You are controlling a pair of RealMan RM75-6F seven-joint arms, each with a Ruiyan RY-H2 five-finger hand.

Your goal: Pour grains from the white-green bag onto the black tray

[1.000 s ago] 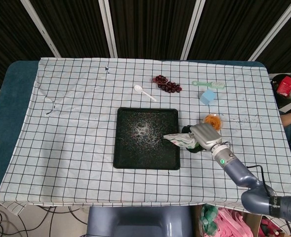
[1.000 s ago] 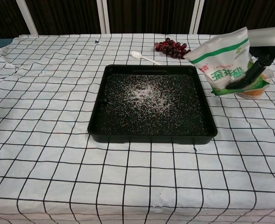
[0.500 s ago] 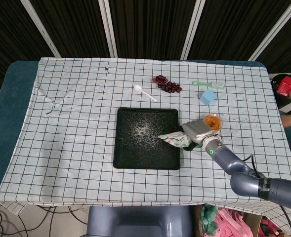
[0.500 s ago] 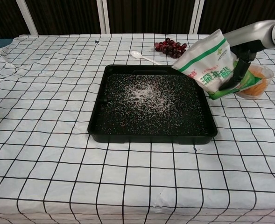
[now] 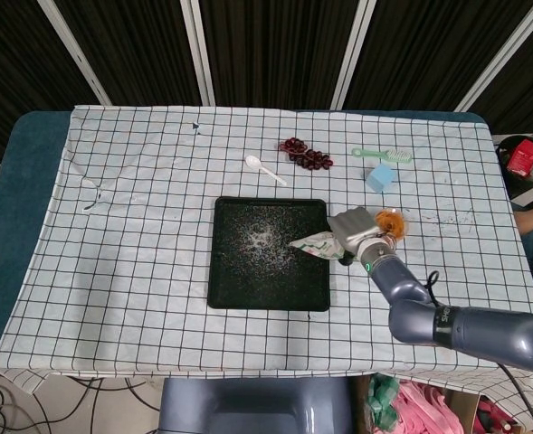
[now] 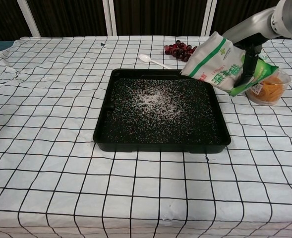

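The black tray (image 5: 226,285) (image 6: 102,135) lies mid-table with white grains (image 5: 259,239) (image 6: 154,100) scattered over it, densest near its far centre. My right hand (image 5: 354,226) (image 6: 248,62) holds the white-green bag (image 5: 317,243) (image 6: 216,64) in the air over the tray's far right corner. The bag is tilted, its mouth pointing down-left toward the tray. My left hand's fingers show at the left edge of the head view.
A clear cup of orange pieces (image 5: 390,221) (image 6: 268,89) stands just right of the bag. Behind the tray are a white spoon (image 5: 264,169) (image 6: 153,61) and dark grapes (image 5: 305,155) (image 6: 182,50). A green brush (image 5: 381,155) and blue cube (image 5: 380,176) lie at the back right.
My right hand has shifted the bag slightly left, and tipped its mouth further down.
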